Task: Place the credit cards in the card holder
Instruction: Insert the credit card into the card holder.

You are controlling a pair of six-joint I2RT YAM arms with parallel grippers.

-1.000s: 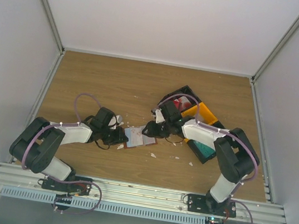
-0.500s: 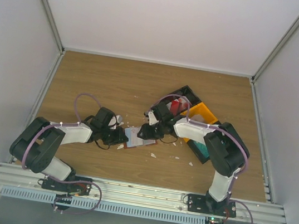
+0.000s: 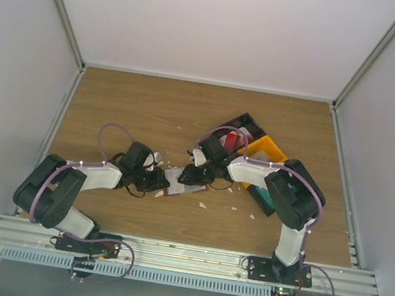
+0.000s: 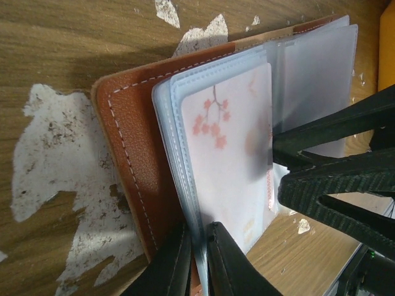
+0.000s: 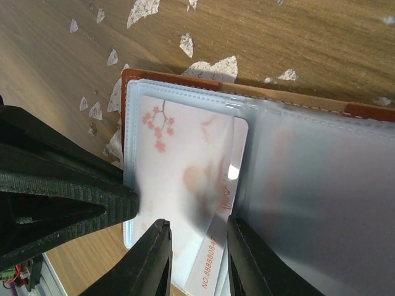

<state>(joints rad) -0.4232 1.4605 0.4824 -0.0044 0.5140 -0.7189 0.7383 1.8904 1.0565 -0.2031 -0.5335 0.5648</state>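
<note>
Overhead, the card holder [image 3: 176,182] is seen lying opened near the middle of the tabletop [image 3: 137,102], a little toward its near edge. The left gripper [image 3: 157,181] is at the holder's left end and the right gripper [image 3: 190,176] at its right, so the two meet over it. The black and orange bins [image 3: 266,149] are set toward the right edge, with a red-and-white card [image 3: 239,137] showing in one, and white scraps [image 3: 202,205] are scattered about. What is gripped cannot be made out from this height. From the left wrist, the left gripper is shown clenched on the holder's edge, only the frosted sleeves pinched, the leather cover lying flat beneath. This is presumably done so that the holder is pinned flat and a pocket is presented while a card is fed in. A pale pinkish-white card [image 4: 227,148] printed with blossoms is seen lying among the sleeves, and the right gripper's black fingers are seen at its right side. From the right wrist, something hidden in the other views is supplied. A crisp, numbered card end, unveiled by the sleeve, is seen projecting between the right gripper's fingers [image 5: 154,259], so that card is judged to be only partly seated. The jaws stand apart on either side of that end, and whether it is pinched or merely straddled cannot be told.
</note>
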